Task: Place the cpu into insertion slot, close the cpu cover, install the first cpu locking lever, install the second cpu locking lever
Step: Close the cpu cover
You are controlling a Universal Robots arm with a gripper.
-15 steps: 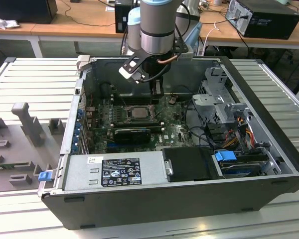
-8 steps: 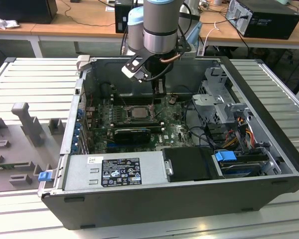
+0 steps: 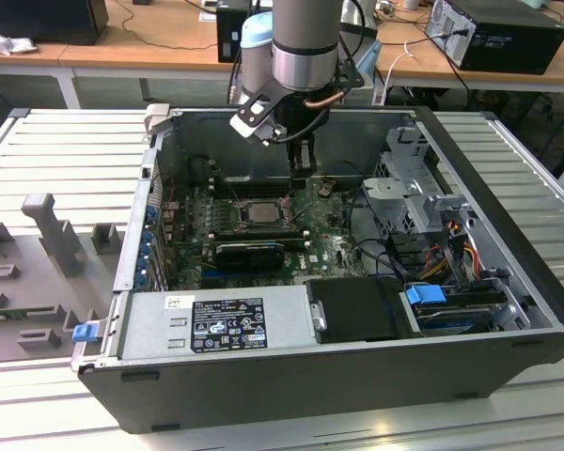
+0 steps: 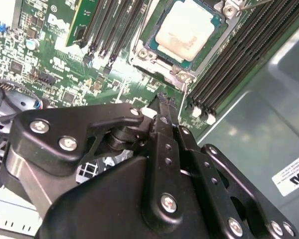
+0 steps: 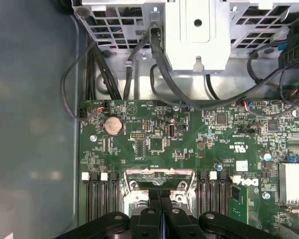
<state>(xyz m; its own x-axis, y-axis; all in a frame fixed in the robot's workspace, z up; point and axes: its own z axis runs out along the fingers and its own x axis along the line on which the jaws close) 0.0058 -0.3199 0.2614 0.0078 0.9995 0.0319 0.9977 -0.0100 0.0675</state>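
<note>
Cpu (image 3: 260, 210) sits flat in the insertion slot (image 3: 231, 215), a bit to the exterior view's left of the case middle. Sweeping that view from its left for you:

- Grey fixture (image 3: 47, 221) lies on the slatted table (image 3: 66, 141), outside the case and well apart from the work.
- Open computer case (image 3: 357, 385) comes next, with the power supply (image 3: 221, 319) along its near wall.
- Black card (image 3: 249, 252) lies just in front of the slot.
- Cpu cover (image 4: 159, 59), in the second wrist view, looks laid down around the chip's pale top, with a green rim showing in its window. Whether it is locked down, you can't tell.
- Your gripper (image 3: 303, 167) hangs just to the exterior view's right of the slot, at its far corner.
- Fingers (image 5: 153, 204) are pinched together, with only a hairline seam in the first wrist view and nothing seen between them.
- Fingertips sit just beside the slot frame; contact with it is unclear.
- Memory slots (image 5: 94, 194) flank the slot on both sides.
- Further right: metal drive cage (image 3: 409, 183), then cable bundle (image 3: 451, 249) and blue tab (image 3: 425, 294).
</note>
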